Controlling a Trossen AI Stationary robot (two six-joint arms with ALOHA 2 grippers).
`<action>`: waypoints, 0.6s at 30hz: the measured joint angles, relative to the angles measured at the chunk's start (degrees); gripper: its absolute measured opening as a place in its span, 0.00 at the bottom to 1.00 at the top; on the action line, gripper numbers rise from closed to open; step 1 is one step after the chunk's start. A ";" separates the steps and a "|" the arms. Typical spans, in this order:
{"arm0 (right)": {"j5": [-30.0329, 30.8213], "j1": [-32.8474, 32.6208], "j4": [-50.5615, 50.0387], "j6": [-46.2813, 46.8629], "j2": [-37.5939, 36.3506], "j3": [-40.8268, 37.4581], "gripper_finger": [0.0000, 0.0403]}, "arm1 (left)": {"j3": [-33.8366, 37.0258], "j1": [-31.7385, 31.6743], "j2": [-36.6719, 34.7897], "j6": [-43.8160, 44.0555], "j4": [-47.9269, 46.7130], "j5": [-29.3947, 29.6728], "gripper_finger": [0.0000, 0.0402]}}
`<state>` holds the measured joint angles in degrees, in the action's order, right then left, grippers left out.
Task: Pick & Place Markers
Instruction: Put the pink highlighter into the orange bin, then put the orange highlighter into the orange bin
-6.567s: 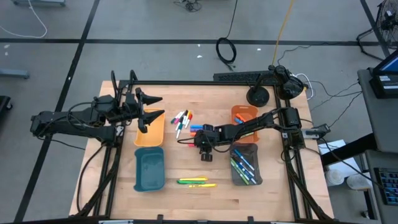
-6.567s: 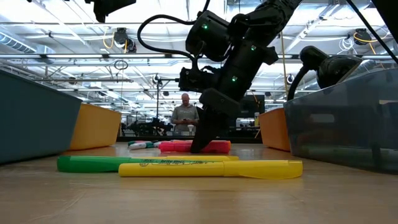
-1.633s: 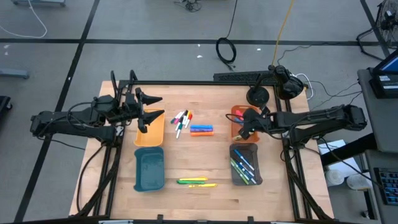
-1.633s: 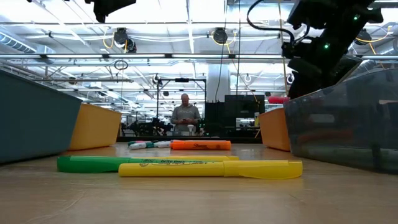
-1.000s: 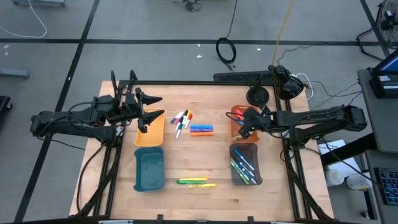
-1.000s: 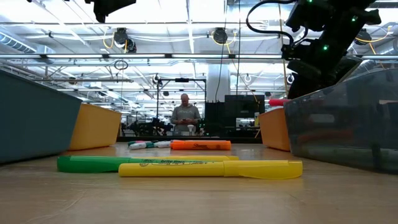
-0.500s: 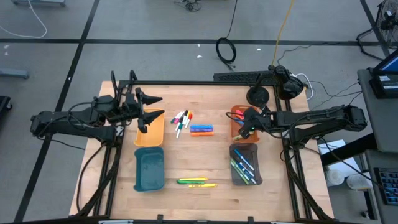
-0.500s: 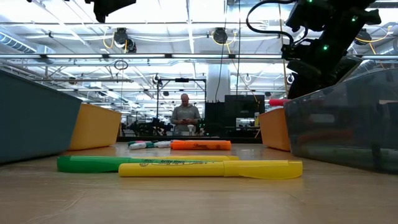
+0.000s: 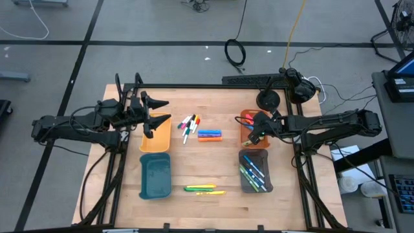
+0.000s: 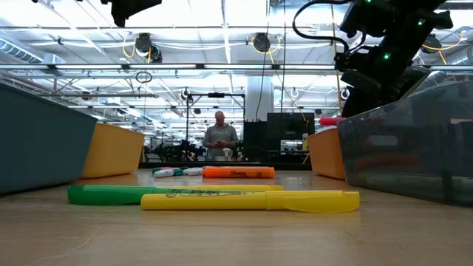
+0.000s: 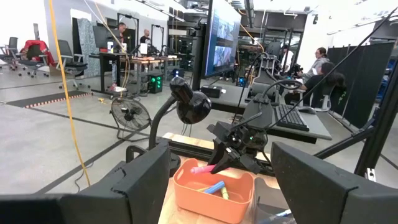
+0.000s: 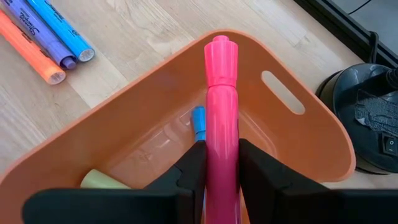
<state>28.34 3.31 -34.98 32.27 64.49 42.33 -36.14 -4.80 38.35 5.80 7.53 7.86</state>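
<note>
Two matte black jointed arms with looping black cables, small green indicator lights and blocky dark fingers [image 12: 189, 171]

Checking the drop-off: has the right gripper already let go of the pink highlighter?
No, the right gripper has its fingers shut on the pink highlighter, holding it above the orange tray.

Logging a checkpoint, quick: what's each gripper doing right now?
Left gripper: open, empty, above the yellow tray.
Right gripper: shut on the pink highlighter, over the orange tray.
</note>
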 joint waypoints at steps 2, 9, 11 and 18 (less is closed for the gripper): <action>0.04 0.00 0.00 0.01 0.00 0.00 0.18 | 0.00 0.00 0.00 0.00 0.00 0.00 0.70; 0.09 0.00 0.02 0.02 0.00 0.00 0.25 | 0.00 0.01 -0.01 0.00 0.01 0.00 0.70; 0.08 0.00 0.02 0.02 0.00 0.00 0.27 | -0.01 0.00 -0.02 0.00 0.00 0.00 0.70; 0.11 0.00 1.48 -0.32 0.00 0.00 0.34 | 0.00 0.00 -0.01 0.00 0.01 0.00 0.70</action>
<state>28.45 3.31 -33.50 31.95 64.49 42.33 -36.14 -4.79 38.34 5.80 7.54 7.86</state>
